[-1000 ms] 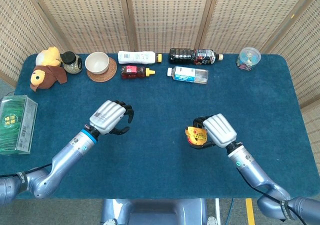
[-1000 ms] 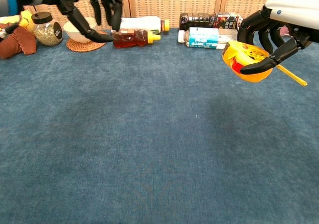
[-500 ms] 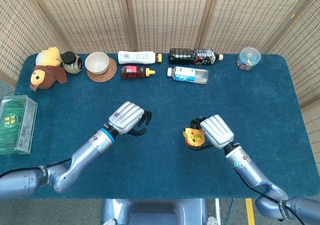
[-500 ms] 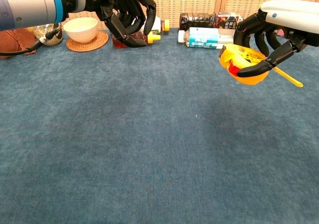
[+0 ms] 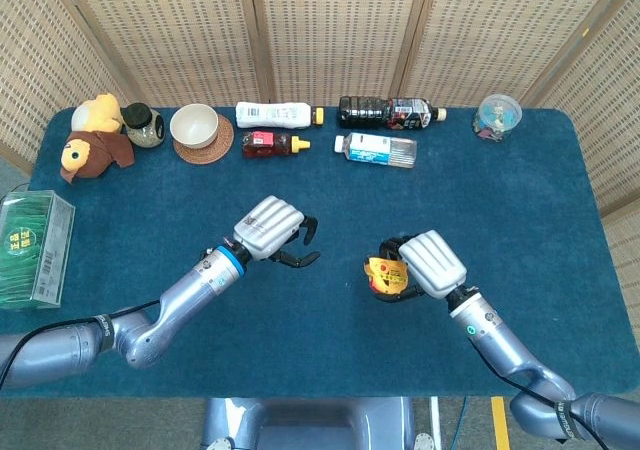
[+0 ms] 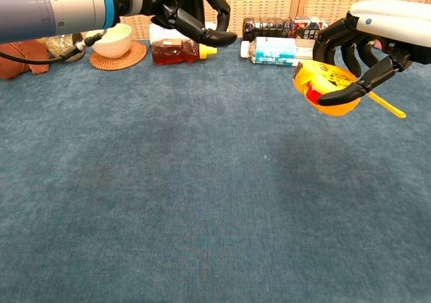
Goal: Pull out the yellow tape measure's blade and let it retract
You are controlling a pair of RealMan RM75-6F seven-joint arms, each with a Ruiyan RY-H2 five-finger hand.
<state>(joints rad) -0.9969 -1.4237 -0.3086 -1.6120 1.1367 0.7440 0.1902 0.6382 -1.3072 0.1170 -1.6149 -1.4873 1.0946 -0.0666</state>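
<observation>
Over the last second the left hand (image 5: 272,229) has travelled across the blue table (image 5: 560,200) toward the tape measure (image 5: 385,273), while the right hand (image 5: 430,263) has kept it lifted and drifted only slightly toward the middle.

The tape measure is in the air, right of the table's centre, gripped in the right hand's curled fingers (image 6: 343,95). In the chest view a thin yellow strip (image 6: 386,105) pokes out past the far side of the case; whether that is the blade's tip or a wrist strap is hard to tell. No length of blade is drawn out.

The left hand holds nothing, its dark fingers (image 5: 300,258) spread and reaching toward the case, near it but apart.

So the task looks to be at its approach: case picked up, second hand arriving. Catching the blade's end, pulling it out and letting it snap back all appear to remain.

Along the far edge lie bottles (image 5: 389,112), a bowl (image 5: 194,125) and a stuffed toy (image 5: 90,137), well apart from the hands.
</observation>
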